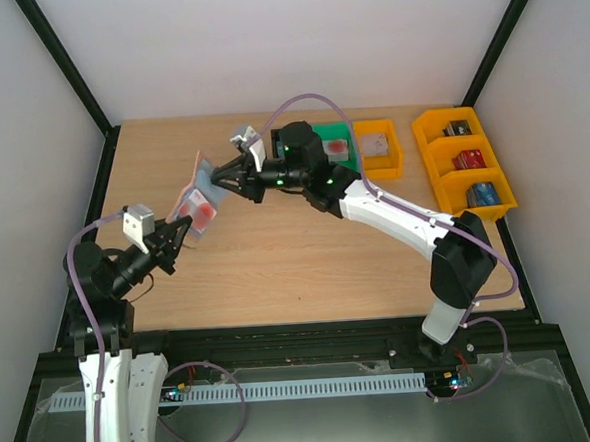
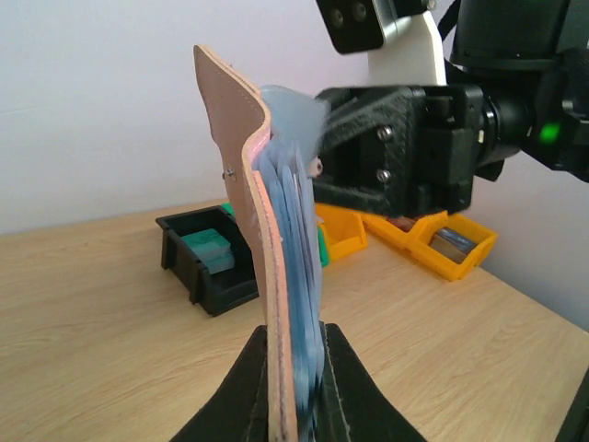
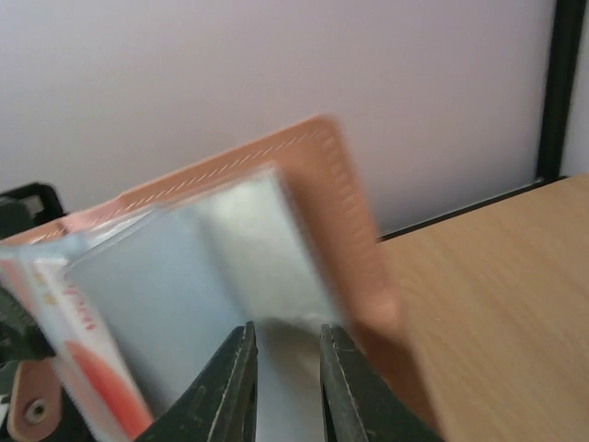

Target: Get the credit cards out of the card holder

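Note:
The card holder (image 1: 195, 192) is held in the air, opened, with pinkish-tan leather (image 2: 247, 207) outside and blue-grey sleeves (image 2: 296, 276) inside. My left gripper (image 1: 179, 234) is shut on its lower edge (image 2: 296, 373). My right gripper (image 1: 219, 179) is at its upper edge, its fingers (image 3: 237, 378) still part open around a pale sheet (image 3: 287, 368). I cannot tell whether that sheet is a whitish credit card or a sleeve. It bends toward the right gripper in the left wrist view (image 2: 293, 106). A red credit card (image 1: 203, 215) shows in a sleeve, also in the right wrist view (image 3: 101, 391).
A black bin (image 2: 198, 276) holds teal cards (image 2: 210, 249). A green bin (image 1: 339, 146) and an orange bin (image 1: 378, 148) stand at the back. A yellow bin (image 1: 442, 162) with three compartments holds blocks at the back right.

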{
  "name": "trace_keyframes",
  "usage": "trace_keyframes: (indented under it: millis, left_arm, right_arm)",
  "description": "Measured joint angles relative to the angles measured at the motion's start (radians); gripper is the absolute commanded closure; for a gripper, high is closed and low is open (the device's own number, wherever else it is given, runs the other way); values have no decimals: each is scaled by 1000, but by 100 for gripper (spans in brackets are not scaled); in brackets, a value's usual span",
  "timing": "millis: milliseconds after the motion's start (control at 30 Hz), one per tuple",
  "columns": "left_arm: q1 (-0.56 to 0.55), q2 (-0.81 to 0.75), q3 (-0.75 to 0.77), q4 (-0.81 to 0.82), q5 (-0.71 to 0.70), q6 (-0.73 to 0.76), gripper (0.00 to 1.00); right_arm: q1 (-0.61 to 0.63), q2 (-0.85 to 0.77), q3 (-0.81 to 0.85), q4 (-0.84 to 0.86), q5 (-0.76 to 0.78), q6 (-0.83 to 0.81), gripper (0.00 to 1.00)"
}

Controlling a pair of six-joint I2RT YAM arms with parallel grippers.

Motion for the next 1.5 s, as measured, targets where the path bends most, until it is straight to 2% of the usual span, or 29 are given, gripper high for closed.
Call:
trace_keyframes:
  millis: [300,467,667,833,1000,1167,1500]
  left_arm:
    - [-1,2,-10,10,-7,-80,98]
    - [-1,40,-8,-19,-140,-145,98]
    - [-3,72,12,-94,-358,-128,98]
    - [-13,88,39,-116,-475,-71,98]
    - [-16,95,60,-121,-449,-96,98]
    - [-16,96,60,-120,-370,-150,98]
    - [-16,96,60,-98,-292,-198,98]
  right_arm:
    - [-17,-21,-2,0,39,6,80]
    - [-17,-25,-2,-48,98,-24,81]
    - [0,-43,-3,-136,187,-78,83]
    - [144,-102,-106,-110,234,-179,92]
    - [278,-114,-200,28,274,-230,98]
    - [280,-60,-177,140,338,-241,98]
    - [276,50,-93,146,384,-244,98]
